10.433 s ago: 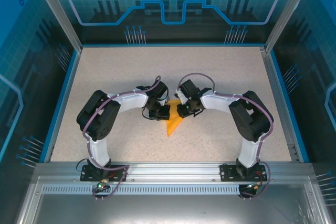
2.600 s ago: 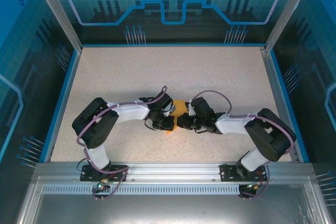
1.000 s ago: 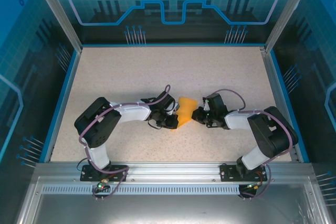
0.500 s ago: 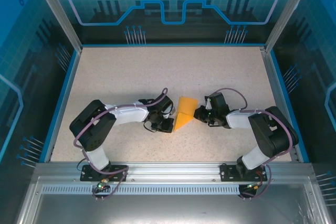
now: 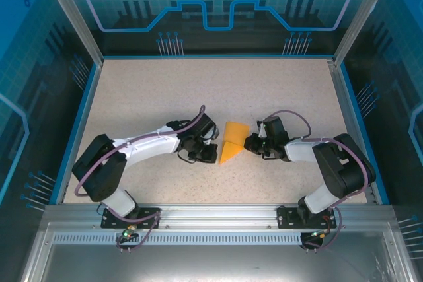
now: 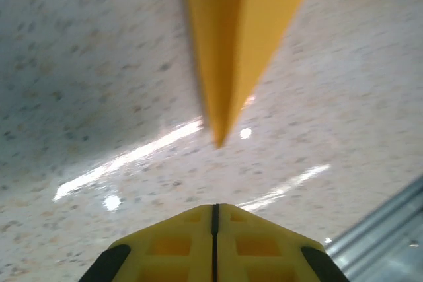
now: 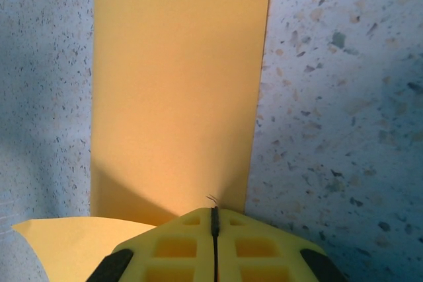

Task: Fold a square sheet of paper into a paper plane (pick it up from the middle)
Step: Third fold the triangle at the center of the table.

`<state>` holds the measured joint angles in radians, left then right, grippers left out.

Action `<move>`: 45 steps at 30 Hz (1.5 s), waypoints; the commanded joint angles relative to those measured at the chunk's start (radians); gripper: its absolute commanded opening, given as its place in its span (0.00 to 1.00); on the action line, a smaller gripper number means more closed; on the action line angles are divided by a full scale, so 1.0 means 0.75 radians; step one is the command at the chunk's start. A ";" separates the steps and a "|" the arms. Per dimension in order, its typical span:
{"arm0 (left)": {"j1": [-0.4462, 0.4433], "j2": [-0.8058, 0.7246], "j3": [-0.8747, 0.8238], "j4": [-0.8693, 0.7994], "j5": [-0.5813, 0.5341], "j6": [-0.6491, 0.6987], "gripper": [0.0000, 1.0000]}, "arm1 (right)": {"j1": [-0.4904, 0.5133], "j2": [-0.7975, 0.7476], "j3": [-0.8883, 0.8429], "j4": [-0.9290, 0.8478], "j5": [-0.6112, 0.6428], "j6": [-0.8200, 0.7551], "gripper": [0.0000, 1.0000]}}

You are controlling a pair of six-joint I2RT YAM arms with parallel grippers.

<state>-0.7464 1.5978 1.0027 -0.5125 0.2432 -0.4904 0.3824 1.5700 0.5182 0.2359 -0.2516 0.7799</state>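
Lying between left tool and right tool is orange paper.

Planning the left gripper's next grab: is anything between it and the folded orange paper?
Nothing visible does. Just tabletop lies between the left gripper and the tip of the folded paper. The right gripper sits at the paper's opposite edge, out of that path.

The top external view is bright and evenly lit from above, sharp across the speckled table; shadows under the arms are short and soft; the blue enclosure walls sit dimmer and lean outward at the frame edges. In the left wrist view the folded orange paper is blurred, and white glare streaks cross the table; the right wrist view is crisp, with a soft shadow over the paper's near end.
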 commanded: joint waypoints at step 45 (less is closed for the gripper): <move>0.031 0.388 0.039 0.031 0.130 0.124 0.07 | -0.051 0.147 0.059 -0.282 0.153 -0.236 0.06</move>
<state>-0.7319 1.8938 1.0954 -0.3634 0.3573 -0.4263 0.3717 1.6054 0.5888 0.1486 -0.2600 0.6376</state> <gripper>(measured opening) 0.076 0.061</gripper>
